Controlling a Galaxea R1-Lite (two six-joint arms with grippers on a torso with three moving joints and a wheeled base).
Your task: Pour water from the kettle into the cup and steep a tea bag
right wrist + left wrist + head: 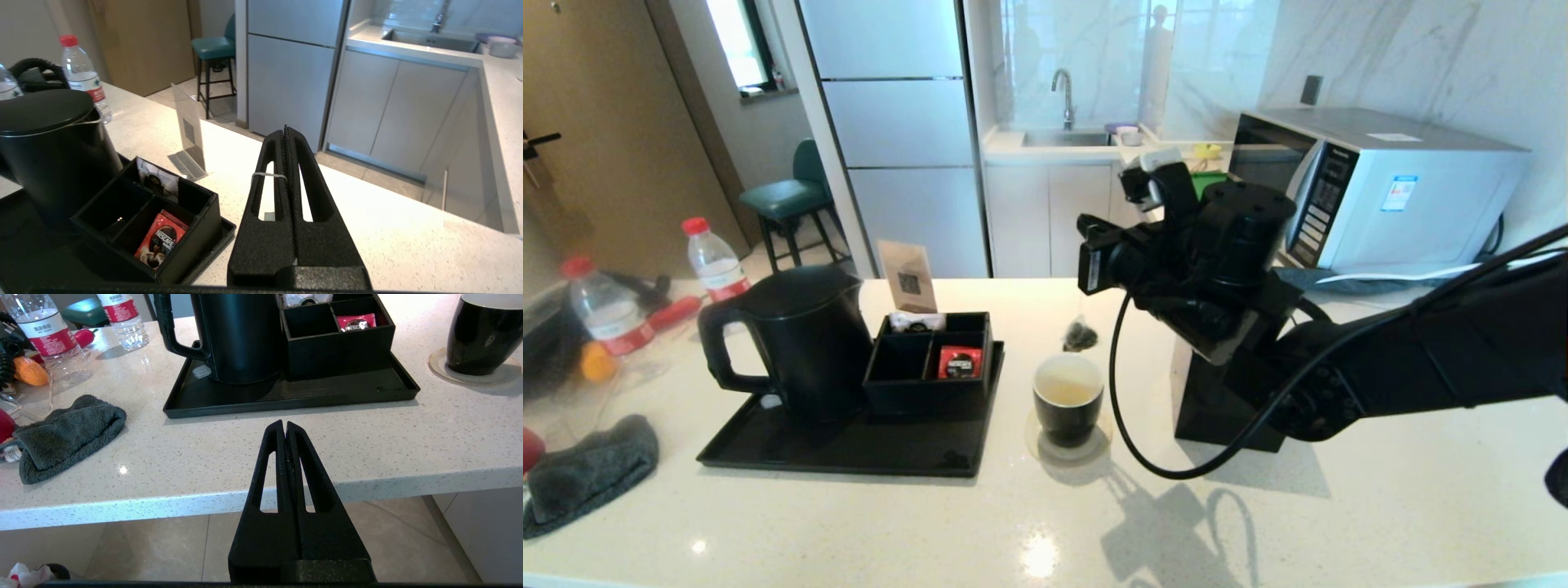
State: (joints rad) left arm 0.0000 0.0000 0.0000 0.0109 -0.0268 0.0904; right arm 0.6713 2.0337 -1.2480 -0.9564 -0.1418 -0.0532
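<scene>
Right gripper (1086, 265) has its fingers pinched on the tea bag (1081, 335) string, dangling it just above the cup (1067, 398) for dunking; left gripper (284, 426) is parked with fingers pressed together.

Matt black plastic on the kettle (796, 343), faint sheen along its flat lid; glossy black glaze outside the cup (1068, 398), smooth white within, pale yellowish water (1067, 391) inside; soft greyish mesh-like pouch for the tea bag (1081, 334); polished speckled stone on the counter (1045, 523), bright with glare; matt black tray (849, 445); shiny red foil sachet (160, 240); fuzzy grey cloth (65, 435); clear thin plastic bottles (712, 257); rough, grainy matt black right gripper (285, 132), likewise left gripper (284, 425)
</scene>
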